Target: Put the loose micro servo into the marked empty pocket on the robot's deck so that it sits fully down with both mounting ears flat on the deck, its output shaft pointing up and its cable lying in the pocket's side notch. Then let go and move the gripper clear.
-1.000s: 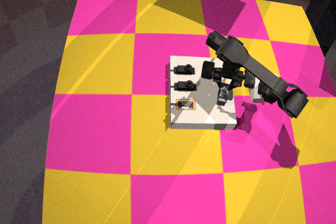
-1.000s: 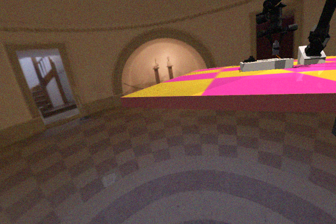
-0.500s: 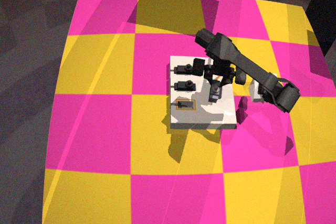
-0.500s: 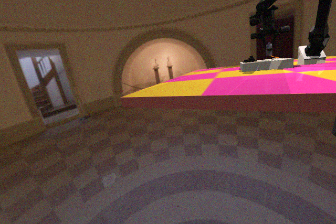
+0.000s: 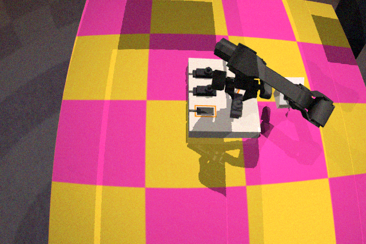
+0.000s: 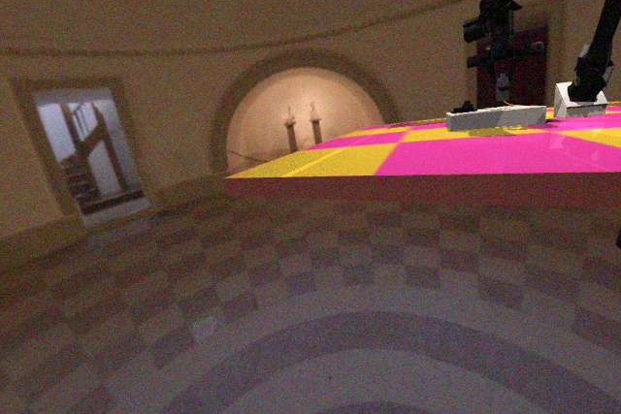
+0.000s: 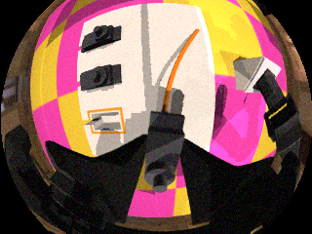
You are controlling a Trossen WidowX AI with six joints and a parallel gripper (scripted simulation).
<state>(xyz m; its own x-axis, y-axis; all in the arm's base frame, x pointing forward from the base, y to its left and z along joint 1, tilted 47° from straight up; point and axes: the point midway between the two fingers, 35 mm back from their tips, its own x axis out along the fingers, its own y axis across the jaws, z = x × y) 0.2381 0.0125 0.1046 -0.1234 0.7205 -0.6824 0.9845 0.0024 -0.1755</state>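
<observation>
We see our gripper clamped on the servo, above the deck, toward the worktop's right edge.

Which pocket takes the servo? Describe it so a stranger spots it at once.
Find the white deck on the pink-and-yellow checkered table. Three pockets line its left edge in the top view; two hold dark servos. The target is the third, empty and alone outlined in orange.
</observation>
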